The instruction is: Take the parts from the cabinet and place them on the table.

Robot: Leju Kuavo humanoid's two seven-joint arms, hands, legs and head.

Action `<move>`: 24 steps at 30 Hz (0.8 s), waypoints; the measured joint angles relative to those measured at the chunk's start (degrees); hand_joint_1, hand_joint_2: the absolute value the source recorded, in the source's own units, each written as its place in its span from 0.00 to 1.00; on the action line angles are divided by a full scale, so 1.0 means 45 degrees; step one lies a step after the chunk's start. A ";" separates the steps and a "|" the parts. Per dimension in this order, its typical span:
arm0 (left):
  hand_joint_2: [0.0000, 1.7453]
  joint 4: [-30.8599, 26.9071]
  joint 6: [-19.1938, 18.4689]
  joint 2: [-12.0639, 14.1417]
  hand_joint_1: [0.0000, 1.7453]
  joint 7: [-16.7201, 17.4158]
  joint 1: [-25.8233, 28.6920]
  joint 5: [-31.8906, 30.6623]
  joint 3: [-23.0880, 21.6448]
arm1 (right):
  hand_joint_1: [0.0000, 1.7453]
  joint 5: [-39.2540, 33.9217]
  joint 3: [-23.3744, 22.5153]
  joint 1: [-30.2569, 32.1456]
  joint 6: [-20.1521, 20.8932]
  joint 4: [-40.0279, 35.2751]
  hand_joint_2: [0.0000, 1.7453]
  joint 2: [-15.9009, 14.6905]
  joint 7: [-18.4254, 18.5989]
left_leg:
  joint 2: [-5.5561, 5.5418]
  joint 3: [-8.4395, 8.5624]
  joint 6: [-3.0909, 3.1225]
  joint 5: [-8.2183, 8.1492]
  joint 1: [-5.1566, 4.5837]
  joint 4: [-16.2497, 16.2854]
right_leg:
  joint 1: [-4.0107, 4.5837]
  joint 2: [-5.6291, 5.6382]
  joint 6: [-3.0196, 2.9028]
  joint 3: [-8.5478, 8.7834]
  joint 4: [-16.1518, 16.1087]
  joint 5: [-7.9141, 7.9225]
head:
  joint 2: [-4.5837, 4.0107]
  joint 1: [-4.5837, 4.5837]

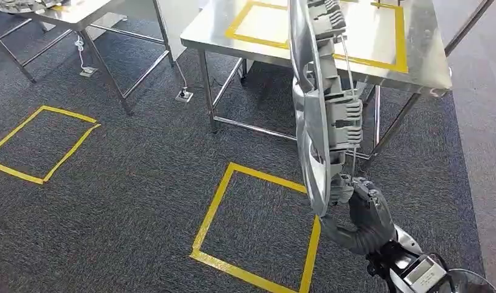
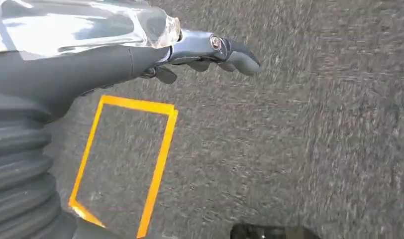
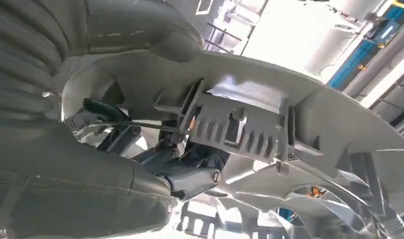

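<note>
The part (image 1: 322,116), a long grey plastic moulding with a curved silvery rim and ribbed clips along its back, stands nearly upright in the right hand (image 1: 364,213), which grips its lower end. Seen from the right wrist, the hand's fingers (image 3: 190,174) wrap around the part's inner ribs. The part's upper length crosses in front of the steel table (image 1: 416,55) at the far right, covering some of the yellow tape rectangle (image 1: 398,43) marked on the tabletop.

On the grey carpet (image 1: 142,183) below the part lies a yellow tape square (image 1: 215,201), and another tape square (image 1: 44,146) lies at the left. A second steel table (image 1: 80,15) stands at the far left, with a white power strip (image 1: 184,94) and cable on the carpet between the two tables.

The left hand (image 2: 210,52) hangs over the carpet, holding nothing, its fingers loosely apart.
</note>
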 joint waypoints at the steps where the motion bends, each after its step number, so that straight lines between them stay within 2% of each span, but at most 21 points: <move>1: 1.00 -0.0005 0.0000 -0.0005 0.00 0.0000 -0.0020 -0.0005 0.0000 | 0.97 0.0000 0.0000 -0.0018 0.0000 0.0000 1.00 0.0000 0.0000 | -0.0005 -0.0212 -0.0095 -0.0004 0.0014 0.0401 | -0.0021 0.0000 -0.0048 0.0122 -0.0050 -0.0035 | 0.0000 0.0010; 2: 1.00 -0.0005 0.0000 0.0000 0.00 0.0000 -0.0055 -0.0005 0.0000 | 0.97 -0.0005 0.0005 -0.0034 0.0000 0.0000 1.00 0.0015 0.0000 | -0.0004 -0.0663 -0.0190 -0.0152 0.0073 0.1163 | -0.0046 -0.0001 -0.0096 0.0170 -0.0054 -0.0093 | 0.0000 -0.0092; 4: 1.00 -0.0005 0.0000 0.0029 0.00 0.0000 -0.0054 -0.0005 0.0000 | 0.97 -0.0005 0.0010 -0.0031 0.0000 0.0000 1.00 0.0019 -0.0005 | 0.0013 -0.1867 -0.0356 -0.0969 0.0204 0.2930 | -0.0075 0.0001 -0.0099 0.0262 -0.0054 -0.0232 | 0.0000 -0.0068; 5: 1.00 -0.0005 0.0000 0.0034 0.00 0.0000 -0.0044 0.0000 0.0000 | 0.97 -0.0010 0.0010 -0.0029 0.0000 0.0000 1.00 0.0019 -0.0005 | 0.0014 -0.2378 -0.0425 -0.1239 0.0254 0.3577 | -0.0098 0.0004 -0.0083 0.0343 -0.0054 -0.0312 | 0.0000 -0.0087; 6: 1.00 -0.0005 0.0000 0.0034 0.00 0.0005 -0.0004 0.0000 0.0000 | 0.97 -0.0005 0.0005 -0.0011 0.0000 0.0014 1.00 0.0015 0.0000 | 0.0014 -0.2631 -0.0463 -0.1121 0.0302 0.3660 | -0.0119 0.0017 -0.0054 0.0451 -0.0054 -0.0395 | 0.0000 -0.0077; 7: 1.00 -0.0005 0.0000 0.0038 0.00 0.0005 0.0000 -0.0004 0.0005 | 0.97 -0.0005 0.0005 0.0000 0.0000 0.0024 1.00 0.0015 0.0000 | 0.0015 -0.2605 -0.0483 -0.0675 0.0333 0.3207 | -0.0145 0.0029 -0.0018 0.0570 -0.0054 -0.0485 | 0.0000 -0.0073; 8: 1.00 -0.0005 0.0000 0.0058 0.00 0.0005 -0.0003 0.0000 0.0005 | 0.97 0.0000 0.0010 -0.0001 0.0005 0.0029 1.00 0.0015 0.0000 | 0.0015 -0.2324 -0.0498 0.0023 0.0355 0.2318 | -0.0186 0.0041 0.0034 0.0708 -0.0054 -0.0576 | 0.0000 -0.0082; 9: 1.00 -0.0005 0.0000 0.0068 0.00 0.0005 -0.0007 -0.0005 0.0000 | 0.97 0.0000 0.0015 -0.0012 0.0005 0.0029 1.00 0.0015 0.0000 | 0.0019 -0.1873 -0.0495 0.0832 0.0363 0.1085 | -0.0232 0.0045 0.0095 0.0867 -0.0055 -0.0681 | 0.0000 -0.0073; 10: 1.00 -0.0005 0.0000 0.0063 0.00 0.0005 -0.0002 -0.0005 0.0000 | 0.97 -0.0005 0.0015 -0.0021 0.0005 0.0029 1.00 0.0015 0.0000 | 0.0018 -0.1479 -0.0475 0.1454 0.0374 -0.0026 | -0.0246 0.0041 0.0184 0.0904 -0.0086 -0.0786 | 0.0000 -0.0087; 11: 1.00 0.0015 -0.0005 0.0063 0.00 0.0005 -0.0016 -0.0005 0.0000 | 0.97 -0.0010 0.0015 -0.0040 0.0010 0.0029 1.00 0.0015 -0.0005 | 0.0000 -0.1499 -0.0452 0.0881 0.0285 -0.0050 | -0.0223 0.0046 0.0255 0.0990 -0.0086 -0.0825 | 0.0000 -0.0092; 12: 1.00 0.0010 -0.0005 0.0068 0.00 0.0005 -0.0017 -0.0010 -0.0005 | 0.97 -0.0024 0.0015 -0.0070 0.0010 0.0029 1.00 0.0019 -0.0005 | 0.0015 -0.1513 -0.0312 0.0679 0.0256 -0.0012 | -0.0225 0.0055 0.0331 0.0948 -0.0147 -0.0845 | 0.0000 -0.0112; 13: 1.00 0.0010 -0.0005 0.0083 0.00 0.0005 0.0006 -0.0019 -0.0005 | 0.97 -0.0024 0.0015 -0.0082 0.0010 0.0029 1.00 0.0019 -0.0005 | 0.0011 -0.1386 -0.0193 0.1072 0.0228 -0.0068 | -0.0231 0.0065 0.0421 0.0976 -0.0181 -0.0876 | 0.0000 -0.0112; 14: 1.00 0.0010 0.0000 0.0097 0.00 0.0005 0.0039 -0.0015 0.0005 | 0.97 -0.0029 0.0019 -0.0049 0.0010 0.0029 1.00 0.0019 -0.0005 | 0.0010 -0.1371 -0.0077 0.1048 0.0240 -0.0103 | -0.0233 0.0070 0.0528 0.1049 -0.0003 -0.0792 | 0.0000 -0.0126; 15: 1.00 0.0010 -0.0005 0.0097 0.00 0.0005 0.0024 -0.0019 0.0000 | 0.97 -0.0029 0.0019 -0.0039 0.0019 0.0034 1.00 0.0010 0.0000 | 0.0007 -0.1168 0.0015 0.1025 0.0284 -0.0137 | -0.0234 0.0067 0.0608 0.1165 -0.0033 -0.0829 | 0.0000 -0.0107; 16: 1.00 0.0010 0.0000 0.0102 0.00 0.0005 0.0019 -0.0024 0.0000 | 0.97 -0.0024 0.0019 -0.0053 0.0024 0.0039 1.00 0.0005 0.0000 | 0.0005 -0.1030 0.0072 0.1009 0.0325 -0.0195 | -0.0252 0.0050 0.0634 0.1077 0.0214 -0.0991 | 0.0000 -0.0083; 17: 1.00 0.0010 -0.0005 0.0102 0.00 0.0004 -0.0001 -0.0043 0.0000 | 0.97 -0.0034 0.0024 -0.0110 0.0029 0.0039 1.00 0.0005 0.0000 | 0.0003 -0.0965 0.0151 0.0958 0.0325 -0.0194 | -0.0241 0.0047 0.0654 0.0784 0.0776 -0.1143 | 0.0000 -0.0034; 20: 1.00 0.0010 -0.0005 0.0117 0.00 0.0005 0.0008 -0.0044 0.0000 | 0.97 -0.0063 0.0049 -0.0101 0.0024 0.0039 1.00 0.0015 -0.0015 | -0.0008 -0.0827 0.0316 0.0760 0.0264 -0.0191 | -0.0206 0.0048 0.0661 -0.0924 0.3387 -0.2025 | 0.0000 -0.0029; 21: 1.00 0.0010 -0.0005 0.0121 0.00 0.0000 0.0038 -0.0044 0.0000 | 0.97 -0.0063 0.0049 -0.0080 0.0024 0.0044 1.00 0.0015 -0.0010 | -0.0031 -0.0730 0.0323 0.0678 0.0228 -0.0191 | -0.0203 0.0047 0.0656 -0.1322 0.3740 -0.2086 | 0.0000 -0.0029; 22: 1.00 0.0010 -0.0005 0.0126 0.00 0.0000 0.0047 -0.0044 0.0005 | 0.97 -0.0058 0.0049 -0.0058 0.0024 0.0044 1.00 0.0010 -0.0005 | -0.0051 -0.0621 0.0326 0.0584 0.0201 -0.0191 | -0.0199 0.0046 0.0590 -0.1402 0.3515 -0.1864 | 0.0000 -0.0039; 23: 1.00 0.0010 -0.0005 0.0126 0.00 0.0000 0.0055 -0.0053 0.0005 | 0.97 -0.0039 0.0053 -0.0031 0.0019 0.0044 1.00 0.0010 0.0000 | -0.0066 -0.0476 0.0323 0.0480 0.0177 -0.0191 | -0.0182 0.0046 0.0479 -0.1241 0.2790 -0.1319 | 0.0000 -0.0034; 24: 1.00 0.0010 -0.0005 0.0121 0.00 0.0000 0.0054 -0.0082 0.0000 | 0.97 -0.0024 0.0068 -0.0014 0.0005 0.0044 1.00 0.0005 0.0000 | -0.0080 -0.0307 0.0312 0.0369 0.0156 -0.0192 | -0.0145 0.0044 0.0359 -0.0898 0.1733 -0.0570 | 0.0000 -0.0029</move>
